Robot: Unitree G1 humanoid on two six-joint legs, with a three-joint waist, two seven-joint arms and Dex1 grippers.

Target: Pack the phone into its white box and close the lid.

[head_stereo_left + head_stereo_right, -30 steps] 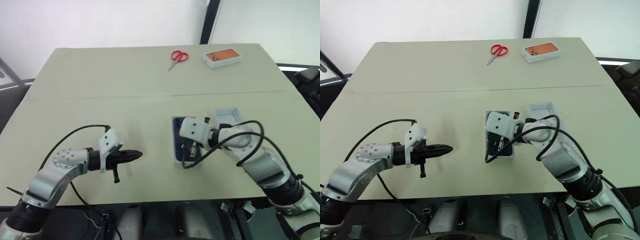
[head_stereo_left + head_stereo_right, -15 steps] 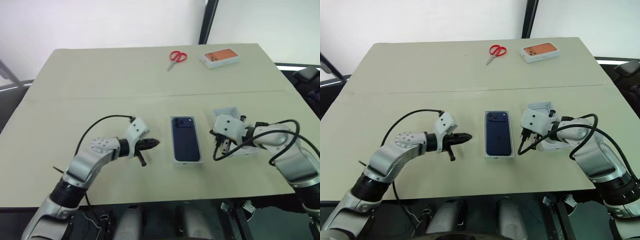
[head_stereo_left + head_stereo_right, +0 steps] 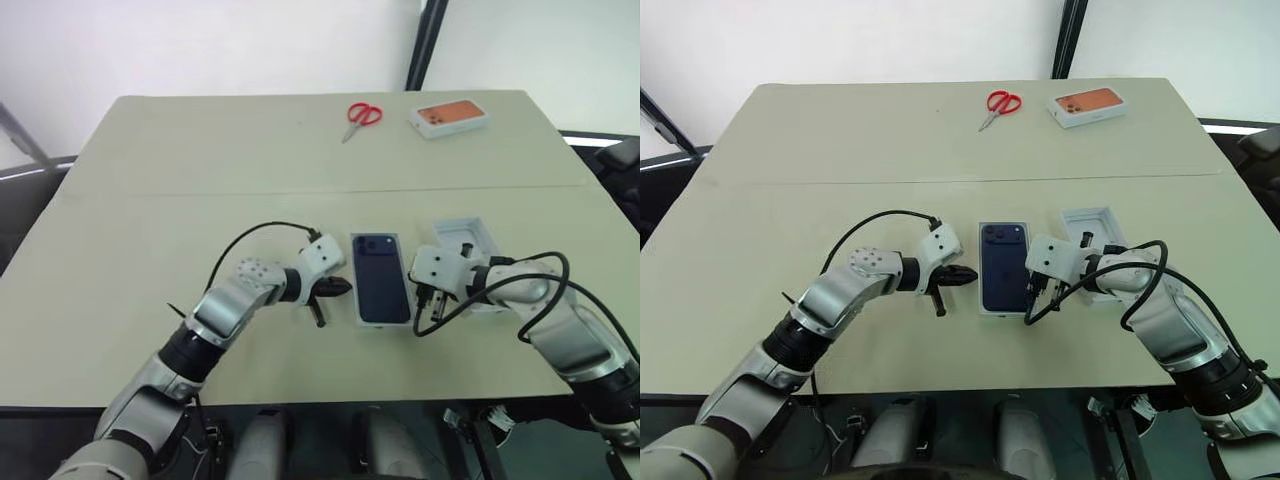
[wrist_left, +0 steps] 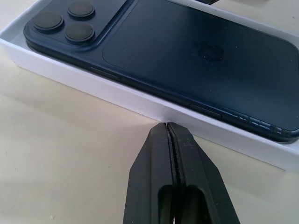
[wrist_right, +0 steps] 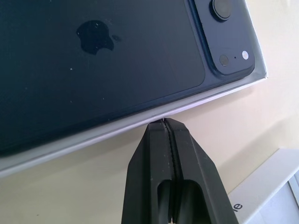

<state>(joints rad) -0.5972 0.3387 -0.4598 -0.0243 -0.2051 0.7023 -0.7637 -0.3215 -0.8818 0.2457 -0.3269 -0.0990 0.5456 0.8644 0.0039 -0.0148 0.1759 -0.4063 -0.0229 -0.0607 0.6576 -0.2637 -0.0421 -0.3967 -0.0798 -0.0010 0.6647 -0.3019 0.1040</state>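
- While the phone (image 3: 381, 277) lies back-up inside the white box (image 4: 140, 103), both sit near the middle of the desk (image 3: 200, 160), with the camera cluster at the far end, toward 12 o'clock.
- In the left wrist view, the phone's edge rises a little above the box's thin white wall.
- The left end effector (image 3: 343, 286) has its two black fingers pressed together, holding nothing; it is at 9 o'clock of the box, its tips right at the box's long left wall.
- The right end effector (image 5: 162, 122) also has its fingers together and empty; it is at 3 o'clock of the box, its tips at the long right wall.
- Whether either set of tips actually presses the wall cannot be told for sure; they look to be touching or just short of it.
- The box's white lid lies open side up on the desk just beyond the right arm, at about 2 o'clock of the box.
- Red-handled scissors (image 3: 358, 117) rest near the far edge, at 12 o'clock of the box.
- A white box with an orange picture (image 3: 448, 116) lies just to the right of the scissors, well apart from the phone.
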